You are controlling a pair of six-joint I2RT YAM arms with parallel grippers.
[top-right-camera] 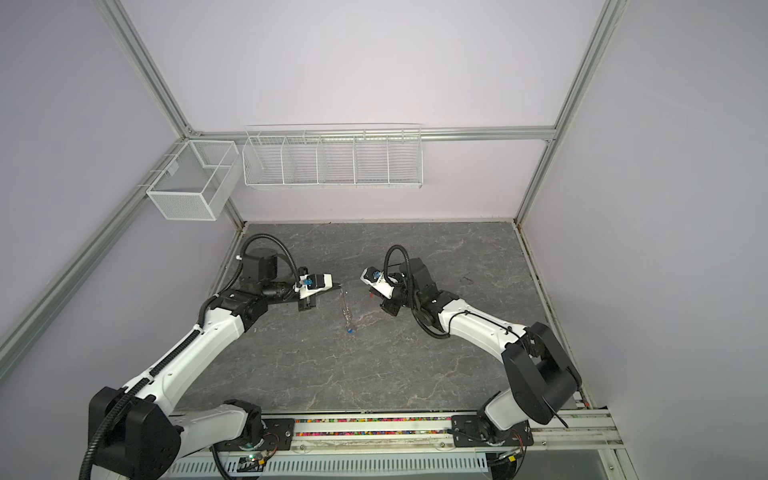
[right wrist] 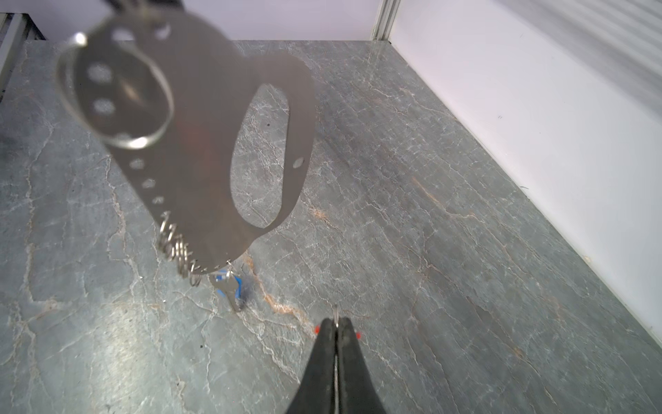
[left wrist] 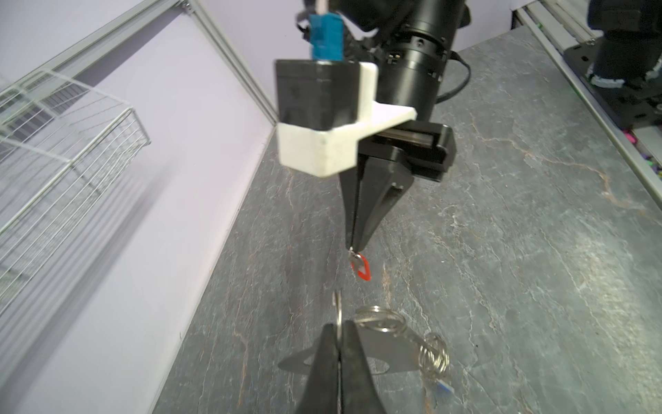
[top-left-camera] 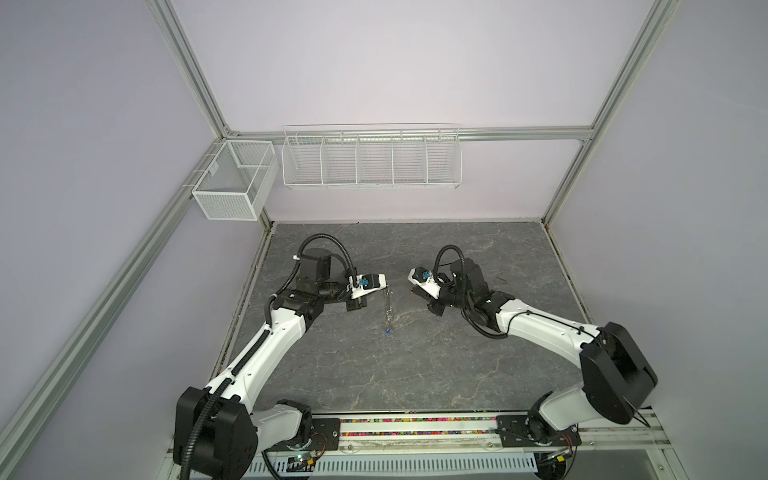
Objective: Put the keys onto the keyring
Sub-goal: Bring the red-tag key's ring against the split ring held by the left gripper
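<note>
While both arms meet mid-frame in both top views | left gripper (left wrist: 339, 324) clamped on a silver ring of the keyring (right wrist: 200, 143), plate hanging beneath | blue-tagged key (right wrist: 229, 283) at its lower end | right gripper (right wrist: 336, 322) pinched on orange-red-tagged key (left wrist: 361, 267), just beside keyring, not touching | grey tabletop (top-left-camera: 457, 374) edges well apart

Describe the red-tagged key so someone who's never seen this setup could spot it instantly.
Over the middle of the grey stone-patterned table, find the right tool. Pinched in its tips is a small silver key. Its orange-red tag sets it apart from the blue-tagged key dangling below the keyring.
</note>
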